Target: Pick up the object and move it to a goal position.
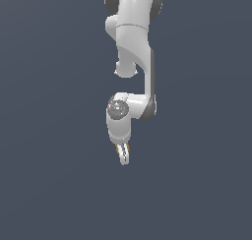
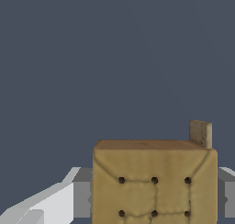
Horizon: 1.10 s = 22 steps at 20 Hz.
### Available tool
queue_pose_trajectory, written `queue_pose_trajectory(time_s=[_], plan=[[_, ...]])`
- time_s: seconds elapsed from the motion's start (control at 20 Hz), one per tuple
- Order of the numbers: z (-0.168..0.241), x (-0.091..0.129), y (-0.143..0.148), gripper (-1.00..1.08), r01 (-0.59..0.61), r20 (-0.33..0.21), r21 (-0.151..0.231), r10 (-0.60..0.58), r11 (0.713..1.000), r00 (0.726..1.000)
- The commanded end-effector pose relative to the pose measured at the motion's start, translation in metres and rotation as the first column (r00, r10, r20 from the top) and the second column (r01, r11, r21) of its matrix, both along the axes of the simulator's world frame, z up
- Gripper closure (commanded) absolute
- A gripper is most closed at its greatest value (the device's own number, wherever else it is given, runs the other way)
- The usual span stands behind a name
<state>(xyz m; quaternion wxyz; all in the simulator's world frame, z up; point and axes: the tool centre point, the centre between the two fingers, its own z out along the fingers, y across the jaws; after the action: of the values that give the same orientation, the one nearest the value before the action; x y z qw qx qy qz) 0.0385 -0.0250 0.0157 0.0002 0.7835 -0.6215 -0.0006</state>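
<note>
The object [image 2: 155, 182] is a tan-brown cube with dark dot marks on its near face, and it fills the space between my fingers in the wrist view. A grey-white finger [image 2: 81, 198] presses on one side and the other finger [image 2: 227, 193] on the opposite side. In the exterior view the white gripper [image 1: 123, 155] points down from the arm, shut on the object [image 1: 118, 148], of which only thin tan slivers show beside the fingers. Whether the cube rests on the surface or hangs above it cannot be told.
A plain dark blue-grey surface [image 1: 54, 135] spreads all around the arm [image 1: 133, 47]. No goal marker or other item shows in either view.
</note>
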Motion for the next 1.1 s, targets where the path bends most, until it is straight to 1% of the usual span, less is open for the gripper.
queue_pose_trajectory(time_s=[0.0,0.25,0.45,1.05], plan=[[0.006,-0.003,-0.003,1.08,0.0,0.002,0.0,0.0,1.0,1.0],[0.024,-0.016,-0.014,1.08,0.001,0.001,0.001,-0.001,1.0,1.0],[0.045,-0.031,-0.027,1.08,0.001,0.001,0.002,-0.001,1.0,1.0],[0.133,-0.093,-0.082,1.08,0.001,0.001,0.005,-0.001,1.0,1.0]])
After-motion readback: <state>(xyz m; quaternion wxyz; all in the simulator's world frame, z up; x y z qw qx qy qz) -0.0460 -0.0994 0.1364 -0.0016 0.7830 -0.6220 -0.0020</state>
